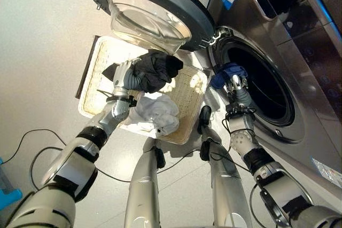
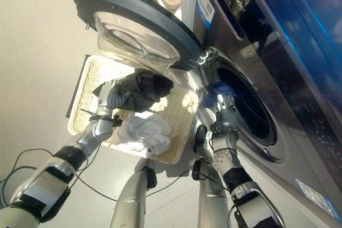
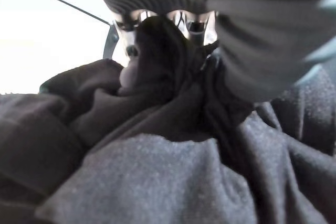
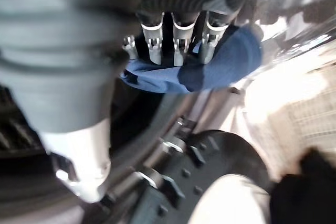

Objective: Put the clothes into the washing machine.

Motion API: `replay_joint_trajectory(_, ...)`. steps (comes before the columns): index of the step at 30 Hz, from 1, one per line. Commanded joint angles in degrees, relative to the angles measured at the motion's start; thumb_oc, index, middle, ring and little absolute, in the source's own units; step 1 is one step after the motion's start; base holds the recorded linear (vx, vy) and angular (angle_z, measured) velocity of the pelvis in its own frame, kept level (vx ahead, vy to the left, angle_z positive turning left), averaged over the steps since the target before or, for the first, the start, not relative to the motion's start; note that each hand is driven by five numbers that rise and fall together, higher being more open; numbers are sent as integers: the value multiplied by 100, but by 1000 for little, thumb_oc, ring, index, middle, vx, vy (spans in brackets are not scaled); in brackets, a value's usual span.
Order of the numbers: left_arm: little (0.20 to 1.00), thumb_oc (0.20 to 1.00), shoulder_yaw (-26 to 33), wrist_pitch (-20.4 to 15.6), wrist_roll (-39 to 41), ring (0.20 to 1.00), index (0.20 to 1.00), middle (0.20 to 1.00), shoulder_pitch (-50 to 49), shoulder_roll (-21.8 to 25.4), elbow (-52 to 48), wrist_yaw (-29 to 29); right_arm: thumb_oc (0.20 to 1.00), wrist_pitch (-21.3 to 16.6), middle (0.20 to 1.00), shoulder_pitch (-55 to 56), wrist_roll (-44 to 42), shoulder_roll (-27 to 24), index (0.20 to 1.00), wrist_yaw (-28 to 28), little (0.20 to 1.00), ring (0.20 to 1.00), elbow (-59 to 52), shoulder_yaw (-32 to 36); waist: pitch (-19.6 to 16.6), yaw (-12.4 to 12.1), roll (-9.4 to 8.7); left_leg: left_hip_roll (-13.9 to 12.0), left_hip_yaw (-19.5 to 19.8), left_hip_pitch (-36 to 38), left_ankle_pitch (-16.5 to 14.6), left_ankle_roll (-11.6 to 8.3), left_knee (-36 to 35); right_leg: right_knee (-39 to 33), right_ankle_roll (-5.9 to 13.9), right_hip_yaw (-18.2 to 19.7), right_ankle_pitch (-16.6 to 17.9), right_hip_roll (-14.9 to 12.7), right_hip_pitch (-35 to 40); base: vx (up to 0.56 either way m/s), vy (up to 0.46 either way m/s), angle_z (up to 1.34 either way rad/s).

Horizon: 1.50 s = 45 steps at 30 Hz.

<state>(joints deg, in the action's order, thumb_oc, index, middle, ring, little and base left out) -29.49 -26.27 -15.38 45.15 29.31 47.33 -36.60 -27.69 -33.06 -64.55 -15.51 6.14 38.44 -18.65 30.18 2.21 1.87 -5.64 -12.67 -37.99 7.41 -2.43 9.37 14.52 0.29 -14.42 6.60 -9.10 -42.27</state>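
Right hand [image 1: 236, 85] open on blue garment [image 1: 226, 73] at washer opening [image 1: 262, 86]; left hand [image 1: 124, 77] gripping dark garment [image 1: 155, 70] above basket [image 1: 189, 92].

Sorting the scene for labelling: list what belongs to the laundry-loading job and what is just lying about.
Belongs to the job:
- dark garment gripped in left hand
- blue garment by right hand at the drum opening
- white garment in the wicker basket
- open washer door

Just lying about:
- blue object on the floor, at the edge of view
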Motion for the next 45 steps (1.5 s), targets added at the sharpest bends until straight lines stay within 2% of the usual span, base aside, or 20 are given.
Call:
replay_joint_trajectory(1, 200, 200, 483, -686, 939, 200, 200, 200, 11, -190, -624, 287, 1000, -117, 1000, 9, 1456, -238, 1000, -511, 1000, 1000, -555, -301, -39, -162, 32, 124, -84, 24, -294, -383, 108, 942, 625, -291, -743, -48, 35, 0, 0, 0)
replay_joint_trajectory(4, 200, 200, 565, -839, 1344, 200, 200, 200, -54, -271, -715, 553, 1000, -56, 1000, -90, 2191, -385, 1000, -438, 1000, 1000, -522, -427, -39, -185, 27, 126, -88, 33, -316, -370, 131, 966, 636, -309, -750, -64, 36, 1, -14, 0)
replay_joint_trajectory(5, 200, 200, 622, -981, 1581, 200, 200, 200, -111, -329, -754, 785, 1000, -32, 1000, -183, 2987, -517, 1000, -247, 1000, 1000, -470, -503, -39, -211, 23, 127, -81, 32, -339, -363, 165, 996, 645, -333, -762, -89, 42, 0, 0, 0)
replay_joint_trajectory(6, 200, 200, 624, -986, 1598, 200, 200, 200, -114, -333, -757, 815, 1000, -47, 1000, -204, 3016, -539, 1000, -211, 1000, 1000, -460, -518, -39, -213, 21, 128, -78, 31, -342, -361, 170, 998, 647, -336, -762, -92, 43, 2, -53, 2)
replay_joint_trajectory(7, 200, 200, 643, -1054, 1876, 200, 200, 200, -139, -364, -818, 1044, 1000, 34, 1000, -342, 3753, -706, 1000, -77, 1000, 1000, -418, -624, -39, -241, 19, 141, -57, 33, -361, -352, 199, 1014, 658, -354, -759, -112, 51, 1, -40, 2)
replay_joint_trajectory(8, 200, 200, 646, -1050, 1946, 200, 200, 200, -151, -373, -852, 1106, 1000, 76, 1000, -372, 3899, -746, 1000, -57, 1000, 1000, -432, -658, -39, -247, 19, 141, -53, 34, -365, -348, 205, 1019, 661, -356, -760, -117, 53, 1, -67, 3)
replay_joint_trajectory(10, 200, 200, 673, -1058, 2381, 200, 200, 200, -179, -413, -944, 1484, 1000, 343, 1000, -552, 4451, -927, 1000, 6, 1000, 1000, -405, -803, -39, -278, 16, 147, -43, 48, -386, -337, 226, 1028, 672, -371, -759, -142, 71, 5, -68, 5)
replay_joint_trajectory(11, 200, 200, 713, -1070, 2818, 200, 200, 200, -181, -444, -1035, 1902, 1000, 564, 1000, -706, 4870, -1058, 1000, 88, 1000, 1000, -320, -909, -39, -314, 11, 149, -27, 53, -397, -332, 252, 1039, 678, -384, -754, -163, 85, 7, -61, 9)
replay_joint_trajectory(18, 200, 200, 805, -914, 4274, 200, 200, 200, -324, -704, -1782, 3088, 1000, 1306, 1000, -1340, 5704, -1284, 1000, 58, 1000, 1000, -105, -1222, -39, -472, 38, 207, 72, 62, -446, -310, 307, 1056, 680, -476, -747, -232, 126, 4, -75, 12)
replay_joint_trajectory(19, 200, 200, 820, -884, 4360, 200, 200, 200, -344, -735, -1857, 3168, 1000, 1463, 1000, -1402, 5757, -1300, 1000, 101, 1000, 1000, -68, -1237, -39, -489, 46, 214, 80, 60, -450, -310, 314, 1059, 681, -487, -743, -241, 127, 7, -52, 16)
replay_joint_trajectory(20, 200, 200, 850, -785, 4459, 200, 200, 200, -369, -781, -2014, 3254, 1000, 1818, 1000, -1521, 5800, -1313, 1000, 199, 1000, 1000, 88, -1239, -39, -523, 61, 221, 98, 55, -456, -307, 323, 1072, 679, -505, -739, -258, 122, 5, -36, 15)
replay_joint_trajectory(21, 200, 200, 851, -782, 4467, 200, 200, 200, -372, -781, -2025, 3257, 1000, 1859, 1000, -1533, 5805, -1312, 1000, 213, 1000, 1000, 108, -1236, -39, -526, 63, 221, 101, 54, -457, -307, 325, 1074, 679, -508, -740, -260, 122, 11, -41, 14)
replay_joint_trajectory(22, 200, 200, 869, -721, 4464, 200, 200, 200, -395, -821, -2129, 3297, 1000, 2263, 1000, -1616, 5663, -1309, 1000, 349, 1000, 1000, 297, -1202, -39, -558, 83, 228, 121, 53, -456, -304, 325, 1073, 675, -509, -734, -267, 128, 6, -19, 6)
replay_joint_trajectory(24, 200, 200, 869, -721, 4464, 200, 200, 200, -395, -821, -2129, 3297, 1000, 2263, 1000, -1616, 5663, -1309, 1000, 349, 1000, 1000, 297, -1202, -39, -558, 83, 228, 121, 53, -456, -304, 325, 1073, 675, -509, -734, -267, 128, 3, -8, 2)
replay_joint_trajectory(26, 200, 200, 898, -637, 4295, 200, 200, 200, -450, -844, -2360, 3233, 1000, 2571, 1000, -1624, 5113, -1213, 1000, 771, 1000, 1000, 675, -884, -39, -591, 132, 235, 142, 44, -467, -283, 323, 1124, 654, -510, -759, -271, 106, 26, -9, 6)
replay_joint_trajectory(28, 200, 200, 925, -540, 4191, 200, 200, 200, -503, -874, -2519, 3174, 1000, 2538, 1000, -1547, 5079, -1122, 1000, 1028, 1000, 1000, 727, -689, -39, -596, 164, 243, 157, 27, -473, -266, 323, 1156, 650, -492, -770, -263, 73, 22, 4, 10)
replay_joint_trajectory(32, 200, 200, 985, -322, 4456, 200, 200, 200, -590, -912, -2692, 3362, 1000, 2310, 1000, -1421, 5396, -1086, 1000, 1048, 1000, 1000, 468, -631, -39, -572, 195, 260, 156, 8, -477, -239, 333, 1160, 647, -464, -761, -256, 46, 6, 5, 3)
replay_joint_trajectory(38, 200, 200, 933, 137, 5559, 200, 200, 200, -880, -1109, -3032, 4273, 1000, 1856, 1000, -1194, 5318, -1109, 1000, 689, 1000, 1000, -186, -803, -39, -529, 210, 286, 144, 17, -502, -219, 375, 1118, 642, -442, -747, -263, 65, 0, 0, 0)
replay_joint_trajectory(42, 200, 200, 831, 397, 5885, 200, 200, 200, -933, -1237, -3167, 4575, 1000, 1698, 1000, -1174, 5174, -1053, 1000, 535, 1000, 1000, -386, -873, -39, -513, 203, 300, 127, 22, -495, -212, 353, 1059, 642, -443, -724, -249, 81, 0, 0, 0)
replay_joint_trajectory(45, 200, 200, 601, 763, 6054, 200, 200, 200, -839, -1440, -3156, 4893, 1000, 1535, 1000, -1271, 4790, -878, 1000, 148, 1000, 1000, -595, -904, -39, -479, 175, 322, 134, 38, -492, -201, 353, 1022, 646, -405, -695, -219, 99, 0, 0, 0)
